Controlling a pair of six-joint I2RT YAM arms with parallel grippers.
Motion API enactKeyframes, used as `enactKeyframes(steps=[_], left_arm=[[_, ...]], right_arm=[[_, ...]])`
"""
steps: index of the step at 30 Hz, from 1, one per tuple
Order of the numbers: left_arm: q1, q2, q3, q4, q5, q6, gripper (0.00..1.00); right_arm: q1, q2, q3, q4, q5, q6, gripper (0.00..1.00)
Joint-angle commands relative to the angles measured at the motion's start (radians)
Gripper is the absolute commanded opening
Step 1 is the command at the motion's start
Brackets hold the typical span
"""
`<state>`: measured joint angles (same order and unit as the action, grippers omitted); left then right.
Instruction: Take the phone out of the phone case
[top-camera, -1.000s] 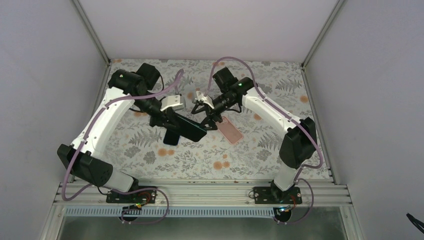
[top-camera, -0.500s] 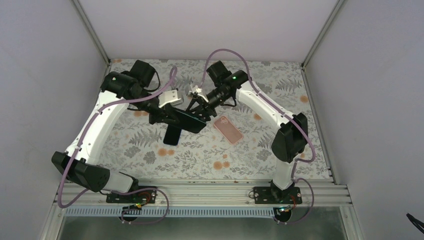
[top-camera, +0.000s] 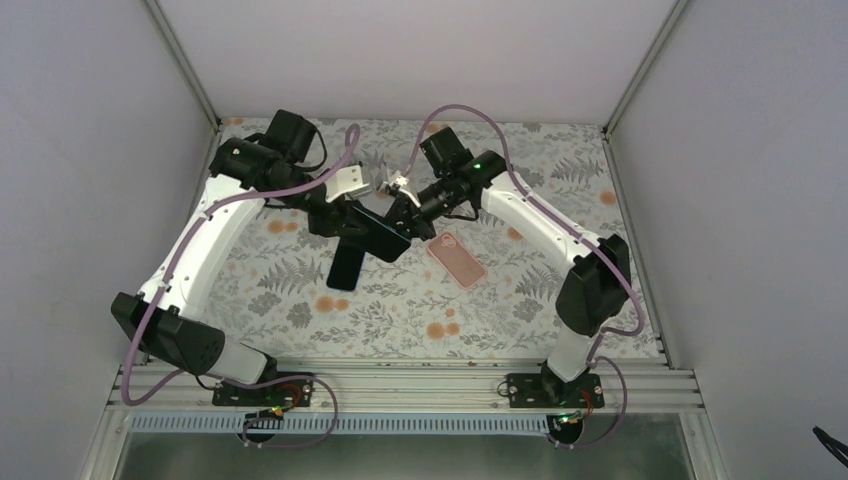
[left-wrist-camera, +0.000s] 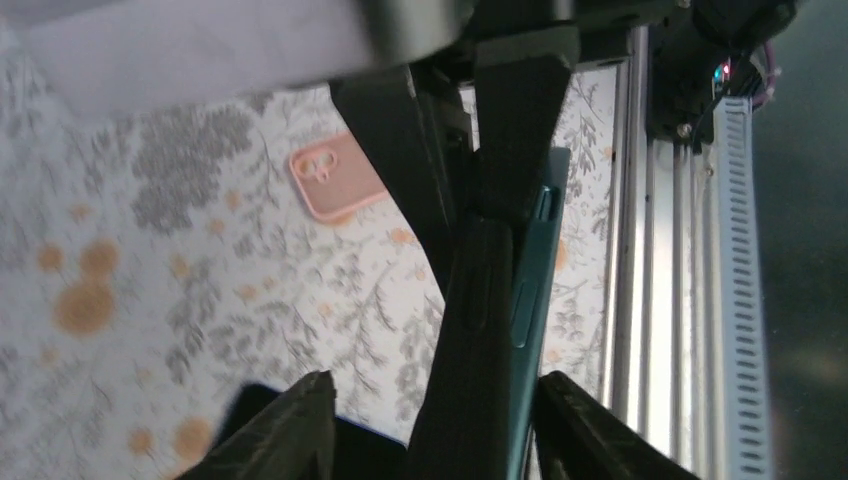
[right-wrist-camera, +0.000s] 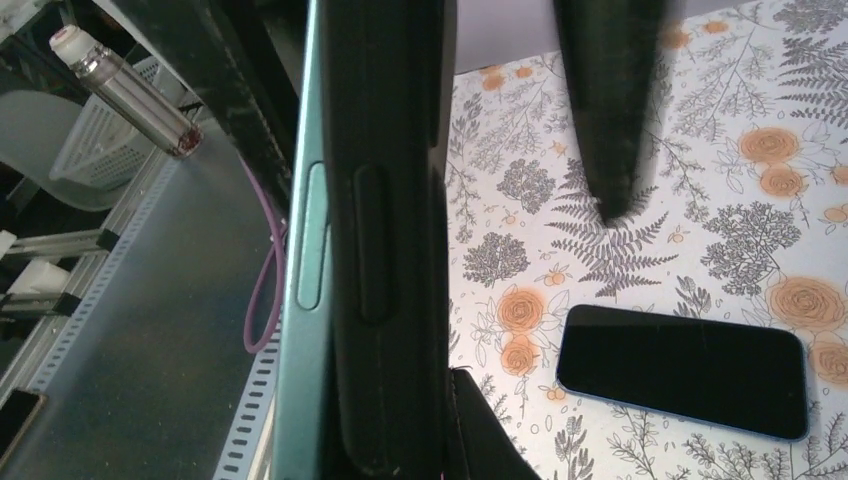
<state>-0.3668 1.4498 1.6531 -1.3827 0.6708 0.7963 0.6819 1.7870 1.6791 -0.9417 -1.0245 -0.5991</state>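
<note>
A teal phone (left-wrist-camera: 530, 290) in a black phone case (left-wrist-camera: 475, 330) hangs edge-on above the table, seen from above as a dark slab (top-camera: 378, 236). My right gripper (top-camera: 405, 212) is shut on it. One finger (right-wrist-camera: 480, 430) presses the case (right-wrist-camera: 390, 250), and the other is hidden behind the phone's teal edge (right-wrist-camera: 305, 250). My left gripper (left-wrist-camera: 432, 378) straddles the other end with its jaws open. Its left finger (left-wrist-camera: 290, 430) stands clear of the case, while its right finger (left-wrist-camera: 580, 430) sits close beside the teal edge.
A bare dark phone (top-camera: 345, 268) lies flat on the floral table just below the held one. An empty pink case (top-camera: 457, 260) lies to the right. The aluminium rail (top-camera: 400, 385) runs along the near edge.
My right gripper has closed onto the cased phone. My left gripper, shut on it before, has opened its jaws. Both wrists shifted slightly towards the back of the table.
</note>
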Motion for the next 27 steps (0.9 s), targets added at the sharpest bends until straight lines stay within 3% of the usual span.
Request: enactKeyframes(steps=[1,9,11,14,17,19,23,27], left_arm=[[-0.003,0.019,0.032,0.203,0.002,0.0,0.61],[0.007,-0.036,0.075,0.157,-0.11,0.002,1.0],[0.006,-0.069,0.088,0.162,-0.14,-0.003,1.0],[-0.006,-0.111,0.054,0.249,-0.221,-0.049,1.0],[-0.047,-0.133,-0.009,0.439,-0.339,-0.123,1.0],[-0.071,-0.163,-0.125,0.637,-0.44,-0.158,1.0],[-0.121,-0.22,-0.35,1.001,-0.545,-0.172,1.0],[-0.222,-0.096,-0.319,1.055,-0.593,-0.197,1.0]], right_arm=[[-0.022,-0.074,-0.044,0.124,-0.115,0.123,0.03],[-0.222,-0.05,-0.063,0.146,-0.094,0.208,0.03],[-0.282,-0.033,-0.065,0.149,-0.098,0.236,0.03],[-0.354,-0.04,-0.092,0.275,-0.044,0.412,0.04],[-0.367,-0.089,-0.143,0.466,0.209,0.668,0.03],[-0.338,-0.14,-0.166,0.544,0.458,0.809,0.03],[-0.3,-0.15,-0.109,0.516,0.604,0.858,0.03],[-0.298,-0.153,-0.1,0.538,0.659,0.918,0.03]])
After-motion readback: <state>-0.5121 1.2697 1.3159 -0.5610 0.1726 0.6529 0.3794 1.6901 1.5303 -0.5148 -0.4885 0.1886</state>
